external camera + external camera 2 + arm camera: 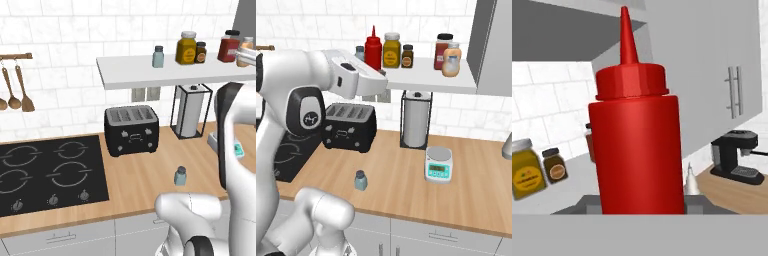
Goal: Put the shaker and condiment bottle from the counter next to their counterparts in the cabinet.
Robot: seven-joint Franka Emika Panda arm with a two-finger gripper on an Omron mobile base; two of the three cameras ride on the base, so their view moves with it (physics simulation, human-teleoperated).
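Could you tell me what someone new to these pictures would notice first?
The red condiment bottle looms right in front of the hand camera, upright, and in the right base view it stands at shelf height beside the yellow jar. The white arm reaches up to the cabinet. On the counter, a small shaker stands alone in front of the black toaster.

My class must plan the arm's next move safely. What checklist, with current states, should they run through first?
1. Condiment bottle upright: ok.
2. Condiment bottle beside the peach bottle: not ok, jars stand between them.
3. Bare cabinet surface in front of the peach bottle: ok.
4. Shaker stored: not ok, it stands on the counter.
5. Matching shaker upright on the cabinet: ok.
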